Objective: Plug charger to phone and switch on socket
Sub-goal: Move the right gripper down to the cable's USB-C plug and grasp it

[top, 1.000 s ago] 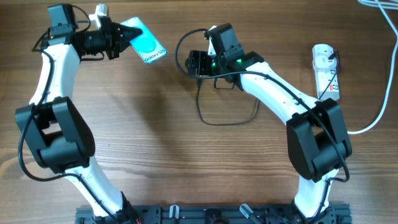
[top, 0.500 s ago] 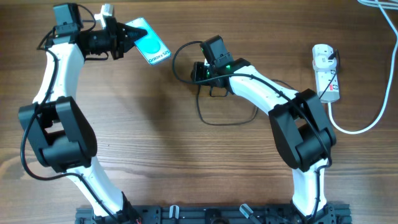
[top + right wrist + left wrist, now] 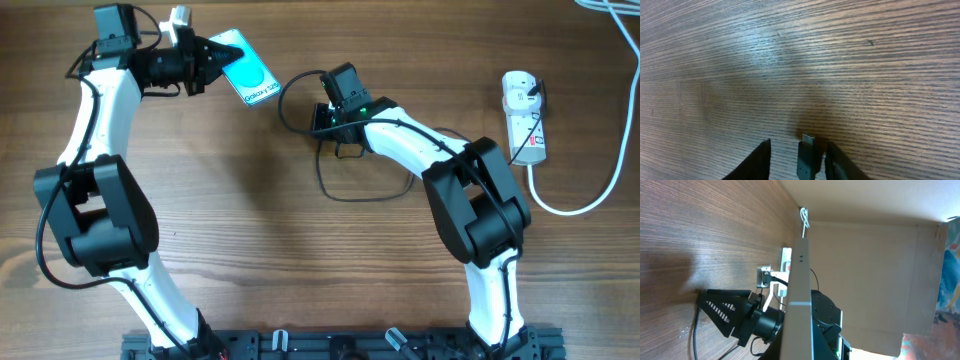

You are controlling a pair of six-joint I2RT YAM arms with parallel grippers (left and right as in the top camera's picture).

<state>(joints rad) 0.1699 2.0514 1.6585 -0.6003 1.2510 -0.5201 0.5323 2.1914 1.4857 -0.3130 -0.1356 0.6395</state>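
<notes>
Closing in, the right arm has folded its elbow inward over the last second, and the left arm has carried the phone slightly rightward, narrowing the gap.

Nearest the base, slack from the charger lies in a loose loop on the surface. Beyond it, the right gripper hovers low; in its wrist view the jaws stand either side of the plug, which lies tip forward on the wood. I judge them closing on the plug body further back.

Farther off and to the left, the left gripper has its jaws clamped on one end of the phone, lifted and tilted. The free, lettered end points towards the right gripper, near but apart from it.

Farthest right, the socket lies untouched on the surface, its white cord curving away.

The cable looks light and limp, so it will steer nothing. Only the short, stiff plug gives control, and it is best held just behind the metal tip so that it cannot swivel. The phone is rigid and probably slick. Being held by one end, it may pivot or slip under the push of insertion, which calls for a square, gentle approach.
</notes>
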